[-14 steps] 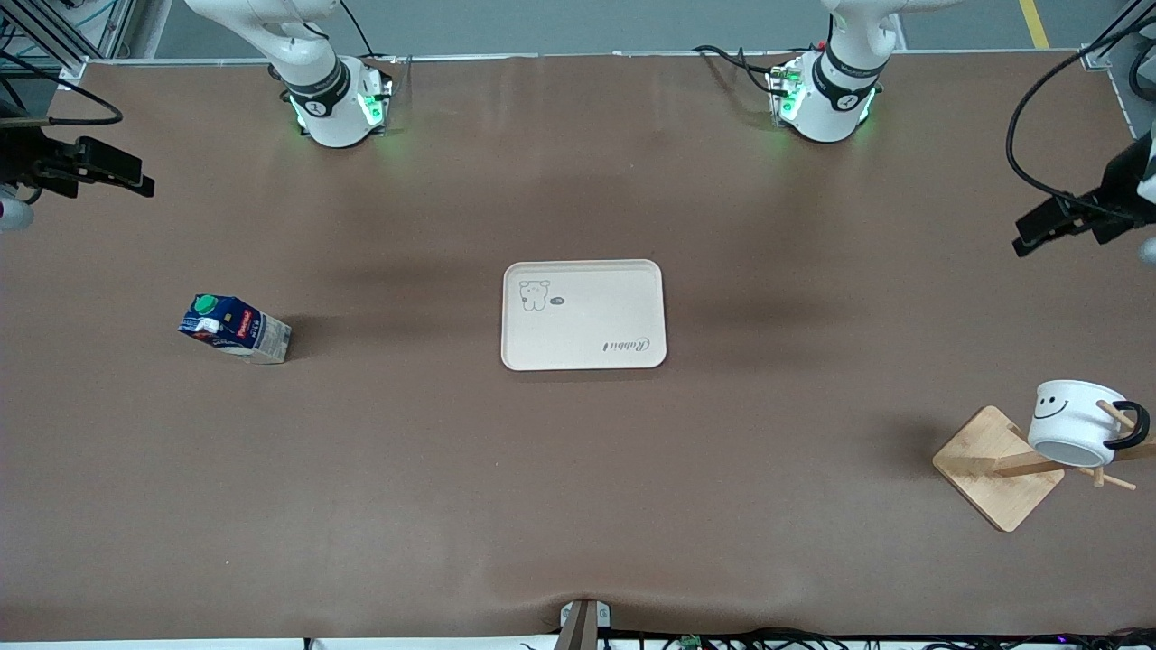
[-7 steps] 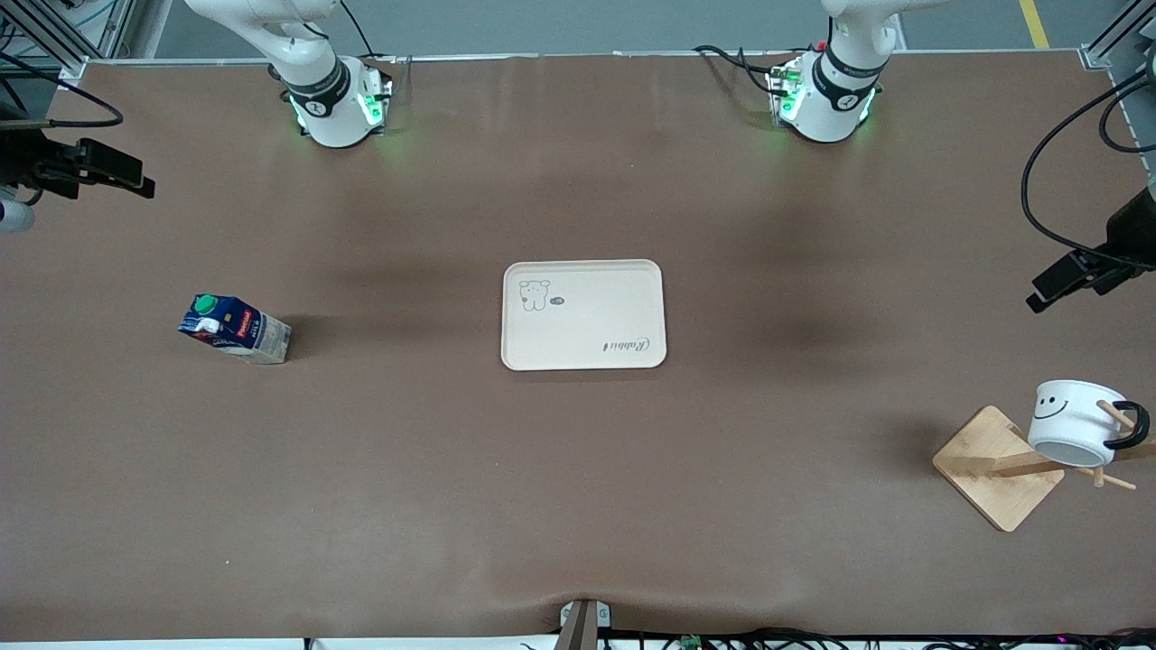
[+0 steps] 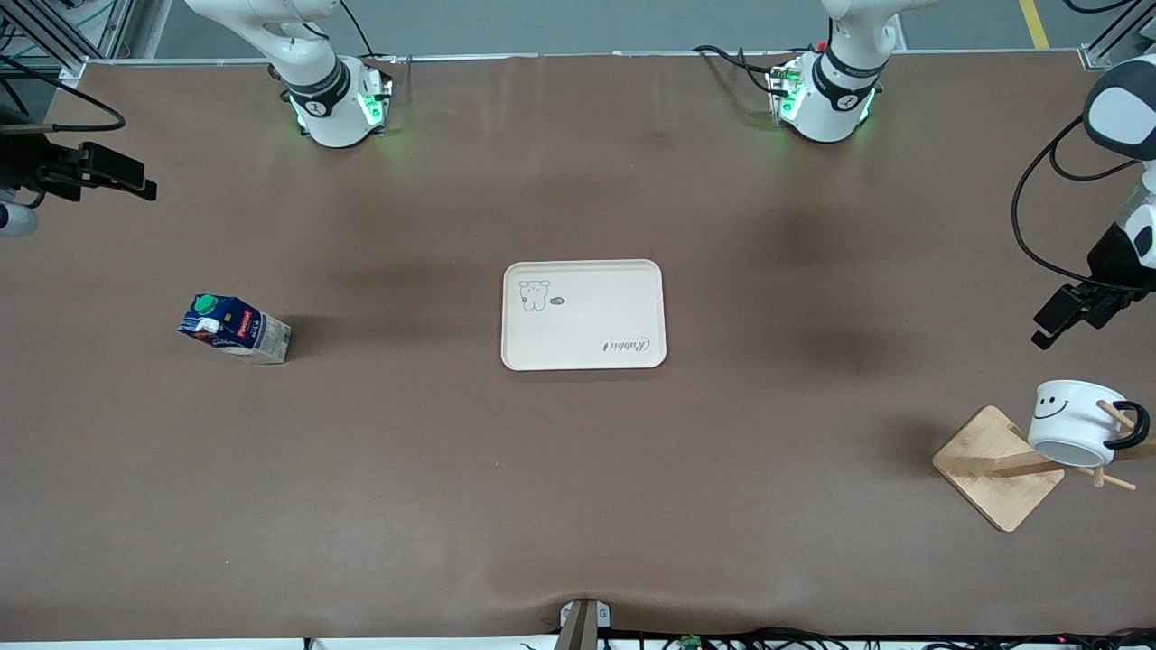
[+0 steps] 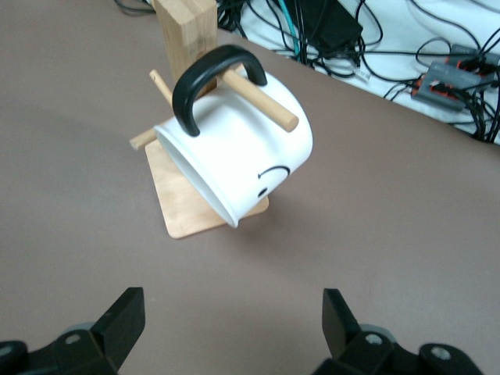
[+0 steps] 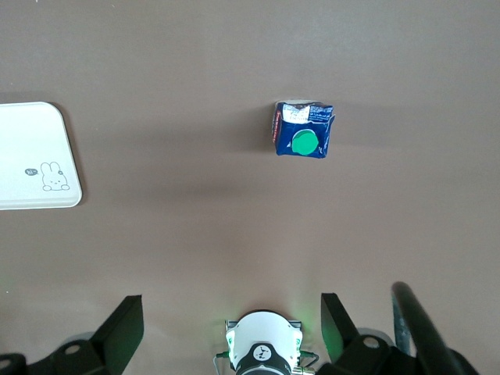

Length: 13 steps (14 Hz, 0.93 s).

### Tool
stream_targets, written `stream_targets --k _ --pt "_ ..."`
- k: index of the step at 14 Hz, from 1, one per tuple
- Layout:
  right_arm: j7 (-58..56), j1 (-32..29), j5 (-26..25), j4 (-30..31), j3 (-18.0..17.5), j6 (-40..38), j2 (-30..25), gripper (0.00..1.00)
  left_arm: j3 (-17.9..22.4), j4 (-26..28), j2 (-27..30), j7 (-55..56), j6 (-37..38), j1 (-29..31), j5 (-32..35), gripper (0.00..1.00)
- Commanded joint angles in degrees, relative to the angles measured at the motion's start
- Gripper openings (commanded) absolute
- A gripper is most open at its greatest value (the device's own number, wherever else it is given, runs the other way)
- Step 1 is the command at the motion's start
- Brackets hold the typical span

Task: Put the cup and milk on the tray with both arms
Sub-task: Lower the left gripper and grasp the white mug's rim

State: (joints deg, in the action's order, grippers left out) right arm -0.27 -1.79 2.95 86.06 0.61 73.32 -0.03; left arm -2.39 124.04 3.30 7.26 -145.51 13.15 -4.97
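Cup (image 3: 1075,424) is hung on a rack (image 3: 998,467); left gripper (image 3: 1070,318) is held open above the table nearby; right gripper (image 3: 108,173), parted, is held over its own table end.

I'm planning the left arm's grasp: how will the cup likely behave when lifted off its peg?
The cup looks rigid and glossy, so probably slippery. It hangs tilted by its handle on the rack's peg, so it may swing or snag.
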Motion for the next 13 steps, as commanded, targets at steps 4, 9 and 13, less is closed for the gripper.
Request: stream_targets --k 4,9,13 --pt "-0.4 -0.6 0.7 -0.3 -0.3 0.0 0.6 1.0 -0.4 0.8 -4.4 -0.8 -12.1 0.4 -1.6 0.9" --pt "-0.4 -0.5 0.7 -0.3 -0.3 -0.3 0.7 1.0 -0.5 -0.3 -9.0 -1.6 -20.1 0.1 -1.5 0.79" --pt "-0.4 -0.2 0.7 -0.3 -0.3 -0.2 0.7 1.0 -0.5 -2.2 -11.7 -3.9 -22.7 -0.1 -1.4 0.61"
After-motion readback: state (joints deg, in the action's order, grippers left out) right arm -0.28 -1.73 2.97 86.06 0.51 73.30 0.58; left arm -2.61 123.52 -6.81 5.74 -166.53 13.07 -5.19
